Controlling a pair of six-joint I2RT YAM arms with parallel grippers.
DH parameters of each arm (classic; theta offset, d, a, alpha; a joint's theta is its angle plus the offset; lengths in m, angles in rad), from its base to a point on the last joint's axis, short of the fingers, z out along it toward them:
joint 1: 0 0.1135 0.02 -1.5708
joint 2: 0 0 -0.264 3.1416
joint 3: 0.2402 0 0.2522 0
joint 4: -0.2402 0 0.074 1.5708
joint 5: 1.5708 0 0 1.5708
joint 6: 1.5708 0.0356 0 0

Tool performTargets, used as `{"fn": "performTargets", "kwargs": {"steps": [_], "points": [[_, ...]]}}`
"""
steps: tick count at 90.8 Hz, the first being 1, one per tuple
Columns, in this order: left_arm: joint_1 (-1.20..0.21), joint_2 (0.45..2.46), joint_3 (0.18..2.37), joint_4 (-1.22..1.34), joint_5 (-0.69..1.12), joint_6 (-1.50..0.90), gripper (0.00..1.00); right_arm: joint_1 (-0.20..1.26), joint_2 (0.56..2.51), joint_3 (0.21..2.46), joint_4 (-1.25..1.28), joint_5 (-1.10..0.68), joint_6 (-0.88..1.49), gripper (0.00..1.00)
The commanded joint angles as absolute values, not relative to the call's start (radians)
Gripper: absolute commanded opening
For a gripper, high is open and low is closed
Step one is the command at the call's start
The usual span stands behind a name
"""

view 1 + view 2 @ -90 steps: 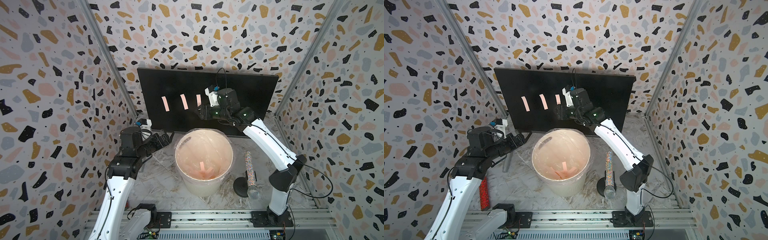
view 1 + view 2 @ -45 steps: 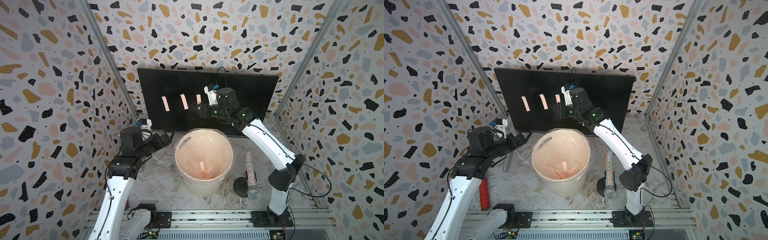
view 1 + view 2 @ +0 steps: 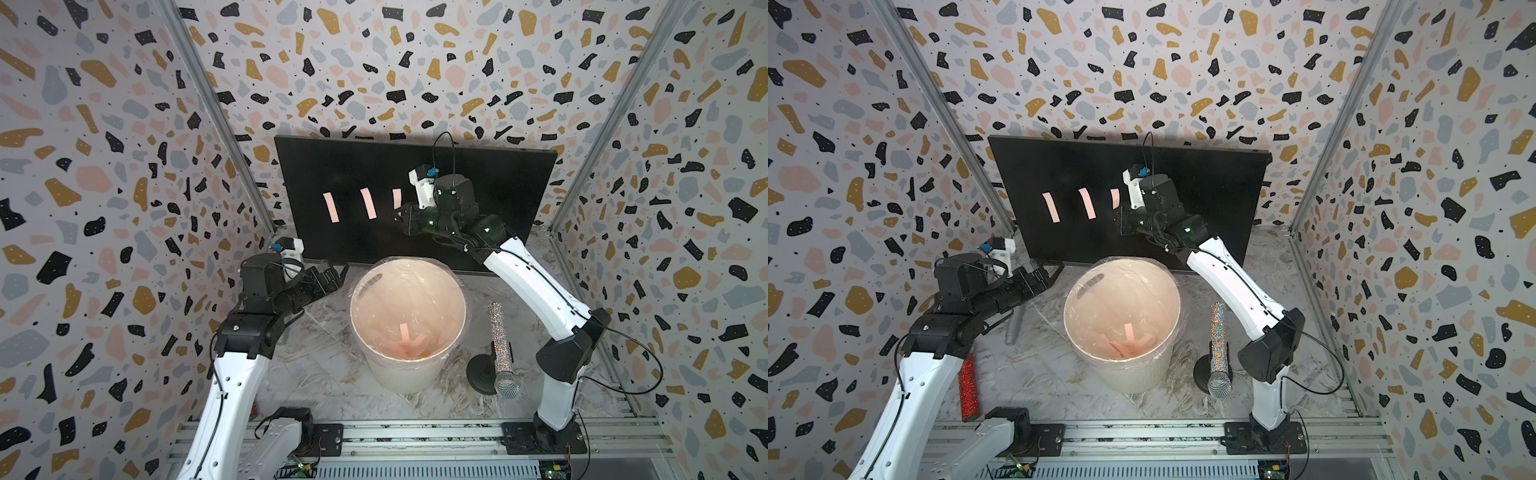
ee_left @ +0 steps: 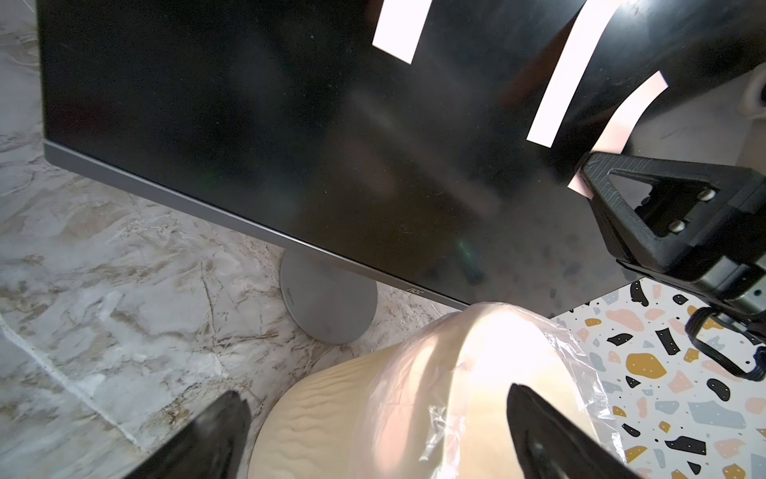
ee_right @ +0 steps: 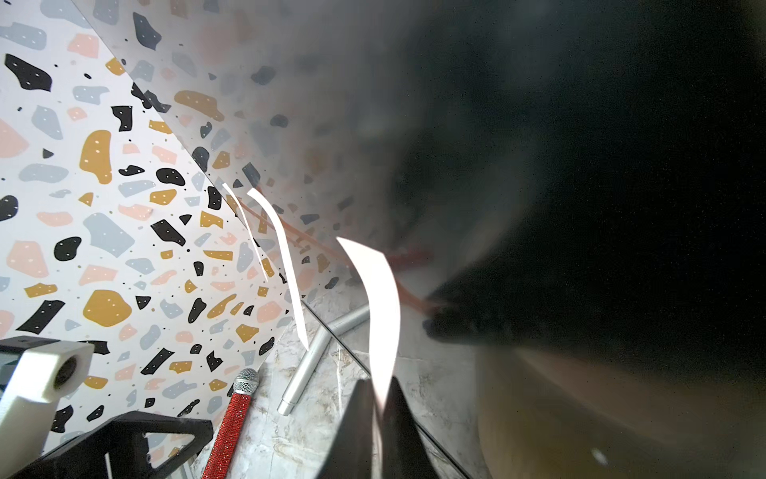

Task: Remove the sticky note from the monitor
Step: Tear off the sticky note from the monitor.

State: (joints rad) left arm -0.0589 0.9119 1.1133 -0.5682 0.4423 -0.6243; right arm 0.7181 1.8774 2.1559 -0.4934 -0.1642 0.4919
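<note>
The black monitor [image 3: 457, 183] stands at the back, with three pink sticky notes on its screen. My right gripper [image 3: 400, 216] is shut on the lower end of the rightmost sticky note [image 3: 397, 198]. In the right wrist view that note [image 5: 379, 307] bows up from the closed gripper [image 5: 379, 398]. The left wrist view shows the same note [image 4: 626, 116] curving away from the screen [image 4: 248, 124]. The other two notes [image 3: 331, 207] [image 3: 368, 203] also curl, their lower ends off the screen. My left gripper [image 3: 332, 276] is open and empty by the bin; its fingers [image 4: 224, 431] stand wide apart.
A white bin [image 3: 361, 291] lined with clear plastic stands in front of the monitor, with several pink notes [image 3: 409, 340] inside. A glittery microphone on a round stand [image 3: 498, 340] is to its right. A red microphone [image 3: 968, 386] and a silver tube [image 3: 1013, 328] lie at the left.
My right gripper has closed on the lower end of the rightmost note, after moving slightly up towards the screen. The left arm has not moved.
</note>
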Motion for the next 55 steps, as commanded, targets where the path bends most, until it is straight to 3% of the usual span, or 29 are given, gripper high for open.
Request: {"fn": "performTargets", "kwargs": {"steps": [1,9,55], "points": [[-0.054,0.905,1.154,-0.551,0.440,-0.608,0.99,0.714,1.869,2.188,-0.478,-0.158,0.491,0.05],[-0.053,0.904,1.154,-0.551,0.440,-0.607,0.99,0.714,1.867,2.189,-0.478,-0.159,0.492,0.00],[-0.053,0.902,1.152,-0.549,0.439,-0.611,0.99,0.715,1.839,2.177,-0.513,-0.182,0.499,0.00]]}}
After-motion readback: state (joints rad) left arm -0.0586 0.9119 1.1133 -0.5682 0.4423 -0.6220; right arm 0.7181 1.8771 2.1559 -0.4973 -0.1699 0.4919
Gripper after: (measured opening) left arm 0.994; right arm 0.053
